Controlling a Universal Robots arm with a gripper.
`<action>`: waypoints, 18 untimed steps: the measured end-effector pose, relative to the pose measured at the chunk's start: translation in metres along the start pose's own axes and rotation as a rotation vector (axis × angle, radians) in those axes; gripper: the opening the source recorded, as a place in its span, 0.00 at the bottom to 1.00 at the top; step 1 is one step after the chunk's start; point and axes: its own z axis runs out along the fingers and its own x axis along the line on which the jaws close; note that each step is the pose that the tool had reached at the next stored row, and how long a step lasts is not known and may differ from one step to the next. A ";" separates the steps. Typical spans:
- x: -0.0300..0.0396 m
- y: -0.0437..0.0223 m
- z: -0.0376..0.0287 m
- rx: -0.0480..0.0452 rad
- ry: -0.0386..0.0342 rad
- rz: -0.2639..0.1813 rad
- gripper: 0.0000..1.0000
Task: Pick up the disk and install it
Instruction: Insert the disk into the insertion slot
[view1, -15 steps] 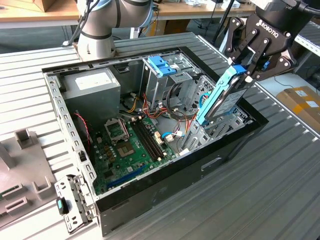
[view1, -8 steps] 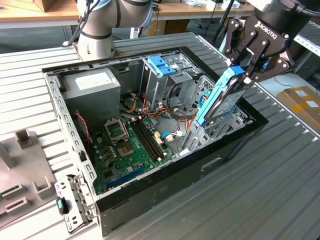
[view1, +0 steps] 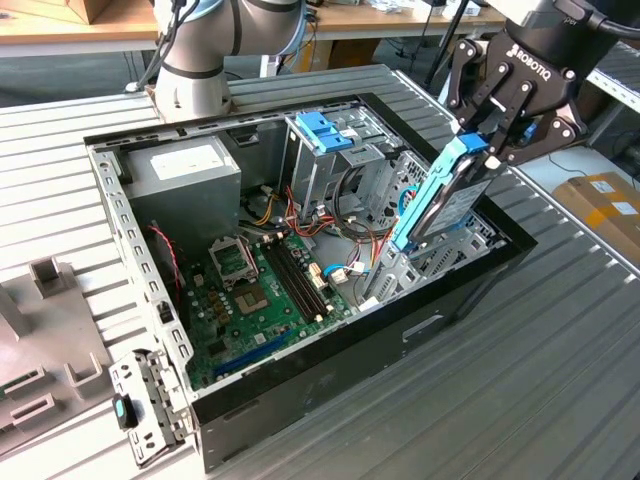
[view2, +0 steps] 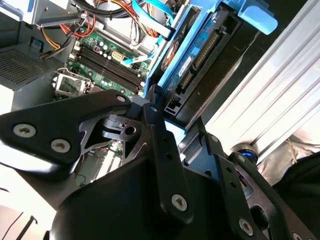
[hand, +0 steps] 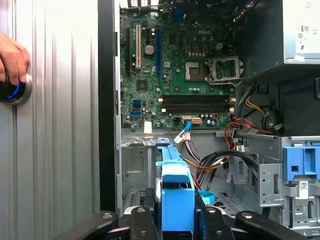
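Note:
The disk (view1: 445, 200), a grey drive in a light-blue carrier frame, stands steeply tilted over the open computer case (view1: 300, 400). Its lower end dips into the metal bay (view1: 440, 255) at the exterior view's right side of the case. My black gripper (view1: 490, 140) is shut on the disk's upper end. In the first wrist view the blue carrier (hand: 176, 185) sits clamped between my fingers (hand: 144, 220). The second wrist view shows the disk (view2: 200, 50) edge-on, with its connector side visible beyond the gripper's linkage.
A tall grey drive cage topped by a blue bracket (view1: 325, 130) stands beside the bay. The motherboard (view1: 260, 290), loose cables (view1: 350, 235) and power supply (view1: 185, 170) fill the case. A person's hand (hand: 12, 60) rests on a lit button (hand: 10, 90) outside the case. Loose parts (view1: 40, 330) lie at the exterior view's left.

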 end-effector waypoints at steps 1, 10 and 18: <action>0.0000 0.0003 -0.0009 0.0006 0.0001 0.000 0.37; -0.0013 0.0004 -0.0079 0.0002 0.0004 -0.011 0.37; -0.0050 0.0004 -0.0038 0.0001 0.0040 -0.013 0.37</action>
